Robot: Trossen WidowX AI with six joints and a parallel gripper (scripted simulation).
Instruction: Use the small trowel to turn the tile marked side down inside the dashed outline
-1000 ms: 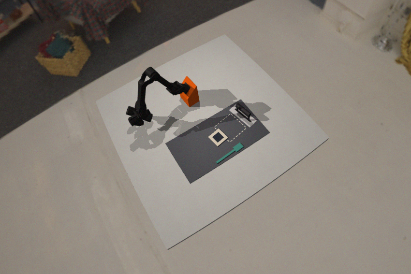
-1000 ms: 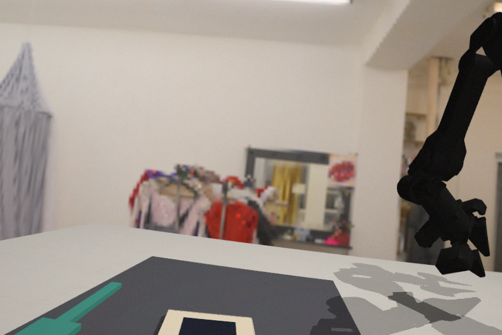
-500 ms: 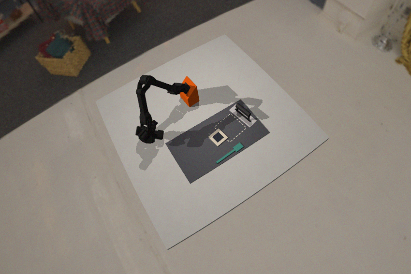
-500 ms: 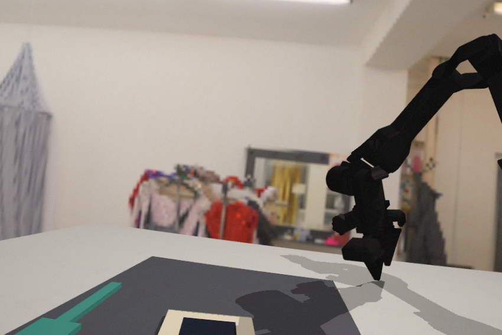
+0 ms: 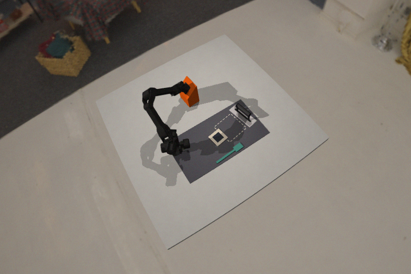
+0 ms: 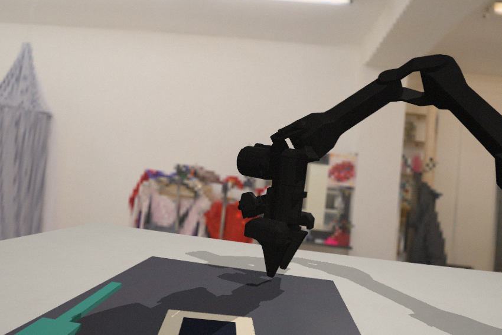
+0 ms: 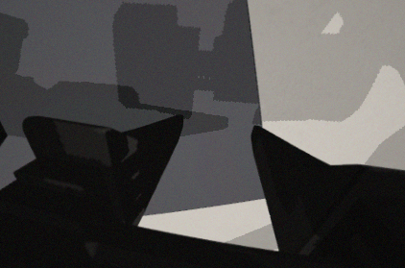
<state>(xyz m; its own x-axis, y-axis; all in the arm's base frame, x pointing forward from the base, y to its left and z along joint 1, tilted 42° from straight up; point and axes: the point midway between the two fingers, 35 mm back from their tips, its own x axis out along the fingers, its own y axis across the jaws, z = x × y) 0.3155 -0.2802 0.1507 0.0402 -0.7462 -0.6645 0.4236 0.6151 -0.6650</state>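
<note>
The cream tile (image 5: 218, 137) (image 6: 207, 325) lies flat with its dark square up, across the near-left side of the dashed outline (image 5: 231, 114). The green trowel (image 5: 238, 147) (image 6: 50, 327) lies flat on the dark mat (image 5: 198, 173) (image 6: 133, 274) (image 7: 72, 49), near its front edge, blade to the right in the top view. My gripper (image 6: 277, 272) (image 7: 217, 125) points down above the left end of the mat, away from tile and trowel. Its fingers are apart with nothing between them. In the top view the arm hides the fingertips.
A black raised bar (image 5: 243, 111) stands on a white plate at the right end of the mat, beyond the outline. The orange block (image 5: 190, 94) at the arm's base stands behind the mat. The pale table (image 5: 215, 197) surrounds the mat.
</note>
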